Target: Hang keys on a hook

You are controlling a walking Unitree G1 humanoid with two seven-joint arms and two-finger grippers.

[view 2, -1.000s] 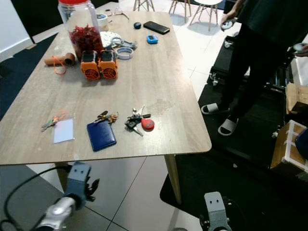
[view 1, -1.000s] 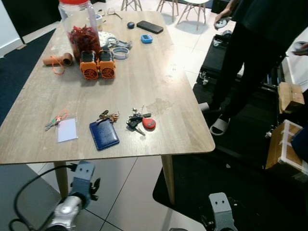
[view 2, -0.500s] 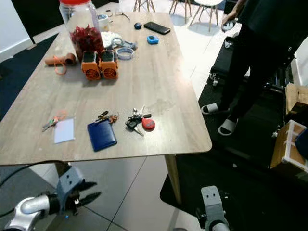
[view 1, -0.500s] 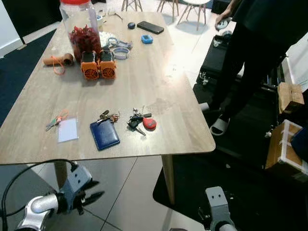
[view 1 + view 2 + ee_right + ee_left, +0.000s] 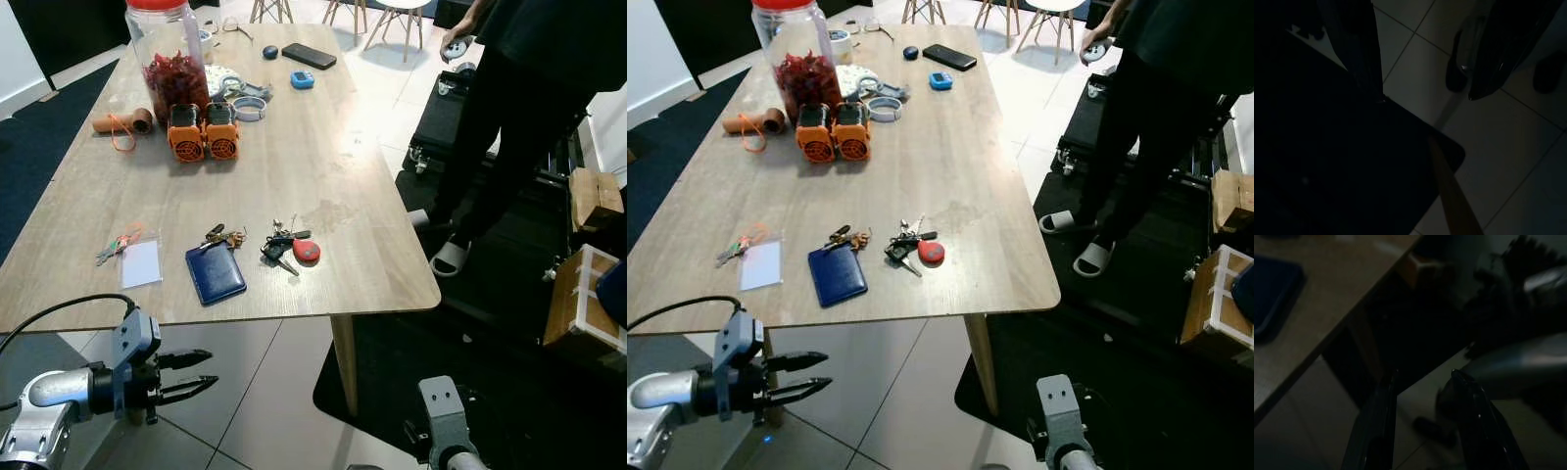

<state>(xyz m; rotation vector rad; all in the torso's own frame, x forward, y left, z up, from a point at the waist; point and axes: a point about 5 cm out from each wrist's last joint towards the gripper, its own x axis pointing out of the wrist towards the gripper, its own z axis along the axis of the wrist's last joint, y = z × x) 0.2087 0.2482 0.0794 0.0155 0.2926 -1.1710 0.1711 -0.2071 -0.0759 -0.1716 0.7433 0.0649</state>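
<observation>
Below the near edge of the table (image 5: 323, 157), left gripper (image 5: 198, 373) level and pointing right, black fingers (image 5: 186, 358) spread with nothing between them; right gripper (image 5: 1425, 63) hanging low over the tiled floor, its two fingers likewise apart. Up on the wood, well above that reach: the keys (image 5: 279, 248) with a red fob (image 5: 306, 251), just right of a blue wallet (image 5: 215, 273). Best raised clear of the edge first, then brought down over the ring, not the fob; no hook visible.
</observation>
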